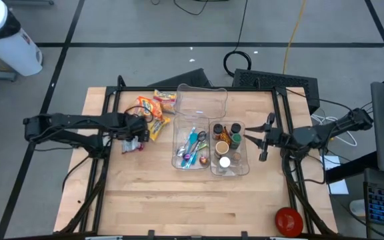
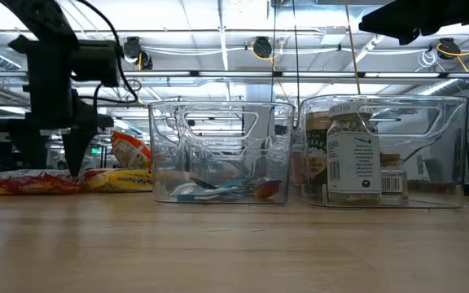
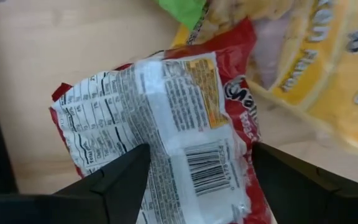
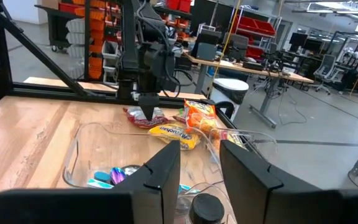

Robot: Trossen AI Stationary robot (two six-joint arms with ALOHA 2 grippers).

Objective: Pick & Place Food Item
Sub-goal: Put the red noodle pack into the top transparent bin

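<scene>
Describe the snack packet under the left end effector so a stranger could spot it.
Start at the two clear bins mid-table and look left to the snack pile. The red packet lies there; unlike the yellow bags, it shows a white nutrition panel and barcode.

Seen from directly overhead, the whole wooden surface (image 1: pixel 192 193) and both arms. From surface height, looking level across two clear bins (image 2: pixel 221 152) into the room. Very close above a red snack packet (image 3: pixel 166 124). From opposite, the same bins and packets.
</scene>
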